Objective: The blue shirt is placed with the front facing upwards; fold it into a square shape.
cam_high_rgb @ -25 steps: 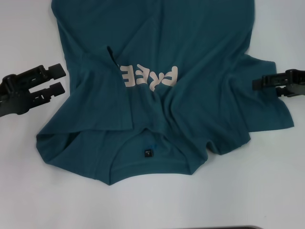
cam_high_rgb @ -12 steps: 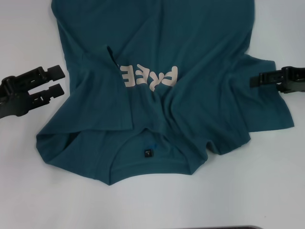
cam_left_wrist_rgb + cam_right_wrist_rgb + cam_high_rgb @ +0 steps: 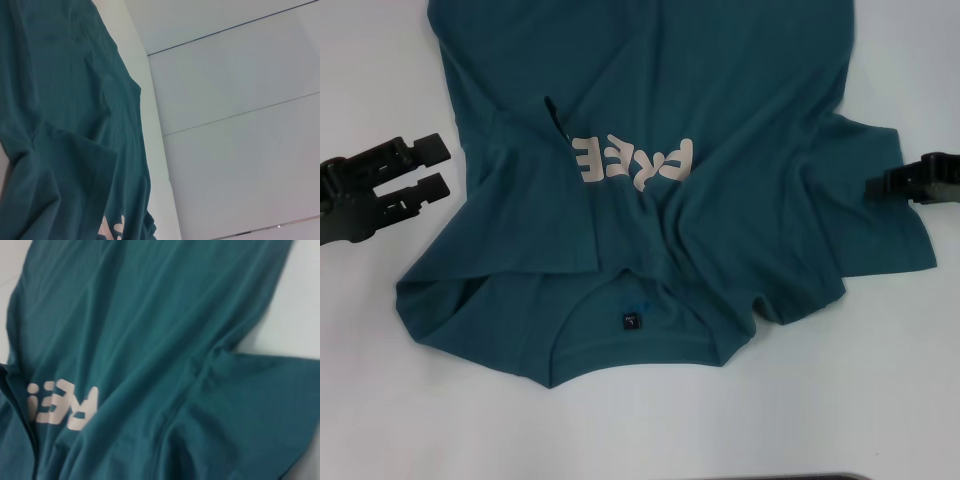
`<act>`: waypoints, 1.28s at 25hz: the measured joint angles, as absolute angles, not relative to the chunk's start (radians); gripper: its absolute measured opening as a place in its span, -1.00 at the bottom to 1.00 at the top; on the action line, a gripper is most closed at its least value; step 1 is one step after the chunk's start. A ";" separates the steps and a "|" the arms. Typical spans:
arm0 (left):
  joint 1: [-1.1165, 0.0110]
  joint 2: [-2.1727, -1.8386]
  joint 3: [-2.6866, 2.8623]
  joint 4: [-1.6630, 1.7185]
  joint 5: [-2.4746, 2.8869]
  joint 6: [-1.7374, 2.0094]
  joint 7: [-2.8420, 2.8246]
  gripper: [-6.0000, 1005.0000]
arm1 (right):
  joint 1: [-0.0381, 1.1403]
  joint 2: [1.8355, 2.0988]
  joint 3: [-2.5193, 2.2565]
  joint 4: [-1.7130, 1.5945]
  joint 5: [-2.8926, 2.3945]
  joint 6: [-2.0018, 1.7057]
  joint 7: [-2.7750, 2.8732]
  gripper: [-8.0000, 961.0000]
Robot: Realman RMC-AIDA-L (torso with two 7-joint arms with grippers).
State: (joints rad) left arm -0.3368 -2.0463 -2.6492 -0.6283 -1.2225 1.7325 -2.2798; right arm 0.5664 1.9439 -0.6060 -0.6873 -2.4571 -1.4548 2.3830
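The blue shirt [image 3: 720,120] lies front up on the white table [image 3: 380,400], collar and dark neck tag [image 3: 631,321] toward me. Its pale "FREE" lettering [image 3: 632,160] is partly covered by the sleeve folded in on the left [image 3: 525,210]. The other sleeve [image 3: 880,230] is spread out flat on the right. My left gripper [image 3: 450,167] is open and empty, just off the shirt's left edge. My right gripper [image 3: 895,183] is at the right edge, over the tip of the spread sleeve. The shirt also shows in the left wrist view [image 3: 65,125] and the right wrist view [image 3: 165,340].
The shirt's body runs past the far edge of the head view. A pale panelled wall [image 3: 240,125] shows beyond the table in the left wrist view. A dark strip [image 3: 780,477] shows at the near edge.
My right gripper has drawn back to the right, away from the shirt's middle. My left gripper has barely moved. The shirt has not moved.
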 joint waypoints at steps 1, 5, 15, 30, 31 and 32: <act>-0.337 -2.046 -2.649 -0.628 -1.222 1.732 -2.281 0.56 | 0.567 1.945 -0.606 -0.687 -2.463 -1.453 2.384 0.18; -0.339 -2.045 -2.649 -0.627 -1.222 1.732 -2.285 0.56 | 0.571 1.947 -0.607 -0.687 -2.467 -1.448 2.384 0.00; -0.339 -2.043 -2.649 -0.627 -1.221 1.733 -2.287 0.56 | 0.575 1.947 -0.609 -0.687 -2.470 -1.446 2.384 -0.79; -0.330 -2.043 -2.649 -0.627 -1.223 1.738 -2.287 0.56 | 0.516 1.917 -0.578 -0.805 -2.470 -1.477 2.440 -0.92; -0.330 -2.044 -2.649 -0.627 -1.223 1.738 -2.287 0.56 | 0.518 1.915 -0.573 -0.806 -2.470 -1.479 2.440 -0.91; -0.330 -2.044 -2.649 -0.627 -1.223 1.738 -2.287 0.56 | 0.520 1.915 -0.571 -0.810 -2.470 -1.480 2.440 -0.91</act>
